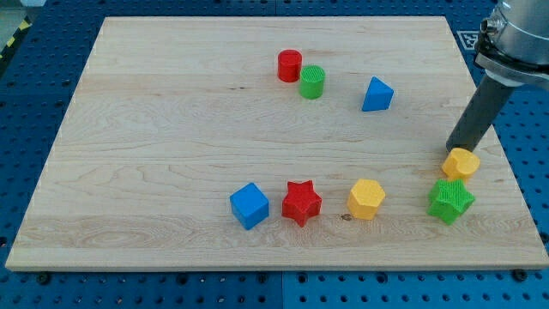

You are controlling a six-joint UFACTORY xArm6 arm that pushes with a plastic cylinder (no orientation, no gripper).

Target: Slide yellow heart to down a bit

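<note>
So the small yellow heart-ish block (461, 162) sits near the right edge of the wooden desk (154, 154), just above the green star block (450, 200). My tip (453, 148) is right at its top edge, looks like touching. No claw on this rig. The downward slide looks barely begun, with little room before the star.

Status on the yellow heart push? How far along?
Approach looks done: my tip sits at the top edge of the yellow heart, near the board's right edge. In hand: the downward push. Left: a short slide; the green star lies just below, so room looks tight.
</note>
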